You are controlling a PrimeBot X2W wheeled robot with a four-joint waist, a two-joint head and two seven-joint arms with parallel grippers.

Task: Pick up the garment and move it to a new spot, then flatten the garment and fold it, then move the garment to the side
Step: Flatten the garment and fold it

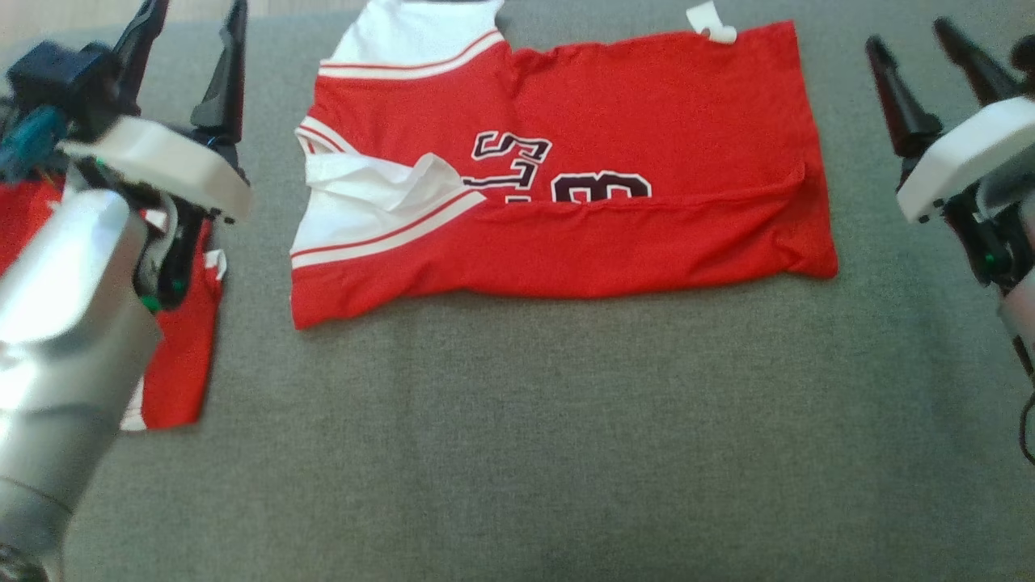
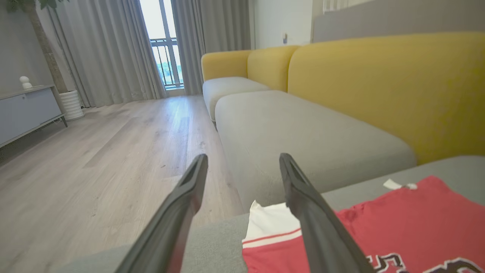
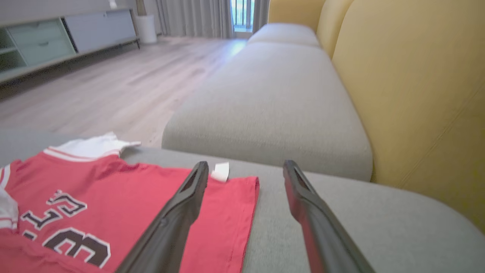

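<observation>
A red short-sleeved sports jersey [image 1: 647, 105] with white striped sleeves and black, white-edged lettering [image 1: 511, 153] is lying spread sideways along the far edge of the grey fabric seat cushion [image 1: 517, 436], about midway between its left and right edges. Its near long edge is lying folded up over the body as a red flap [image 1: 606, 246], covering the lower part of the printed number [image 1: 602, 187]. One white sleeve [image 1: 372, 190] is bunching in wrinkles at the jersey's left end, and a small white tag [image 1: 711, 23] is curling at the far edge. The left claw [image 1: 196, 12] is hovering with its fingers spread wide and holding nothing, left of the jersey and above a second red cloth [image 1: 182, 356] by the cushion's left edge. The right claw [image 1: 907, 34] is hanging equally wide open and empty, just beyond the jersey's right end.
</observation>
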